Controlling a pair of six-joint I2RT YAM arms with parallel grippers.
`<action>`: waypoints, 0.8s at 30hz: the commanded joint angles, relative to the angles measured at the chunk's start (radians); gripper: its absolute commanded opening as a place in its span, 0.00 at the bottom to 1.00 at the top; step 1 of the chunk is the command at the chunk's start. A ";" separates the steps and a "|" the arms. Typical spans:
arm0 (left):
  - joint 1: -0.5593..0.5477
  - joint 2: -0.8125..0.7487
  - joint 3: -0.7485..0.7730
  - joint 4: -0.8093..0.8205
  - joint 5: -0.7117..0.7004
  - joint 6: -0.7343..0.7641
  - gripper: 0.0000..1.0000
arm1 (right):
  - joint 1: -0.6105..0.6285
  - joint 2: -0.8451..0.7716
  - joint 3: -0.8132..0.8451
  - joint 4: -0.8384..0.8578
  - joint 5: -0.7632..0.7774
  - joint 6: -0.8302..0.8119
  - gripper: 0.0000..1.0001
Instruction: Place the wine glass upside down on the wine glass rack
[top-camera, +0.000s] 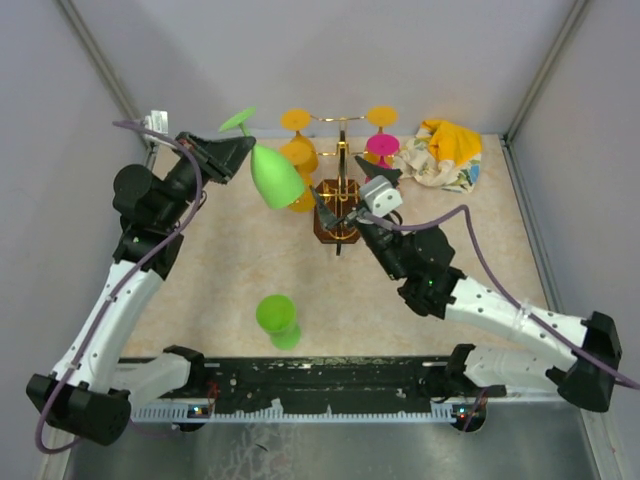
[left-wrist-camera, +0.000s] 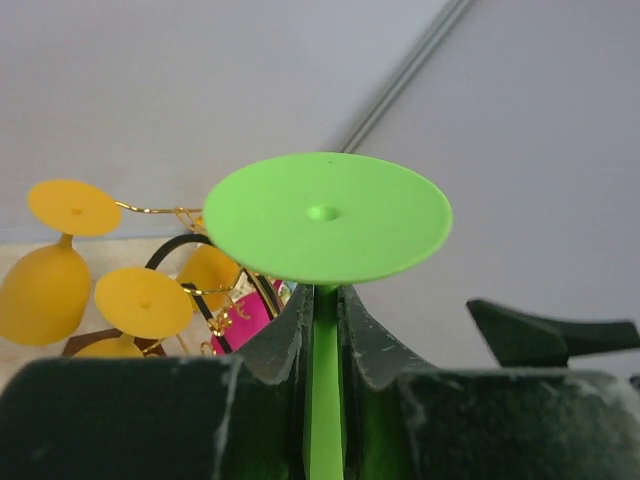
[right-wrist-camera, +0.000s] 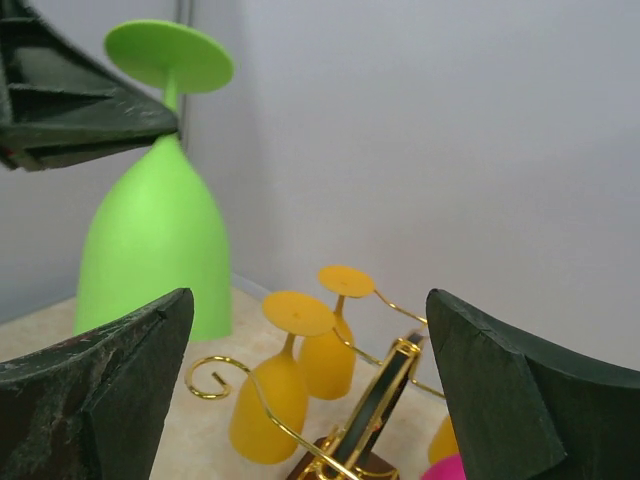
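My left gripper is shut on the stem of a green wine glass, holding it upside down, foot up, in the air left of the wine glass rack. In the left wrist view the stem sits between the fingers, under the round foot. The rack is gold wire on a brown base, with orange glasses and a pink glass hanging on it. My right gripper stands open high in front of the rack, nothing between its fingers. Its camera shows the green glass beyond an unoccupied curled hook.
A second green glass stands upright on the table near the front. A crumpled yellow and white cloth lies at the back right. Grey walls close in the table on three sides.
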 joint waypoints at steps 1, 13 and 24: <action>-0.002 -0.042 -0.039 0.038 0.131 0.198 0.00 | 0.007 -0.104 0.054 -0.146 0.168 0.029 0.99; -0.004 -0.082 -0.174 0.176 0.444 0.319 0.00 | 0.007 -0.222 0.065 -0.340 0.329 0.085 0.99; -0.037 -0.110 -0.337 0.298 0.631 0.371 0.00 | 0.007 -0.240 0.089 -0.408 0.395 0.113 0.99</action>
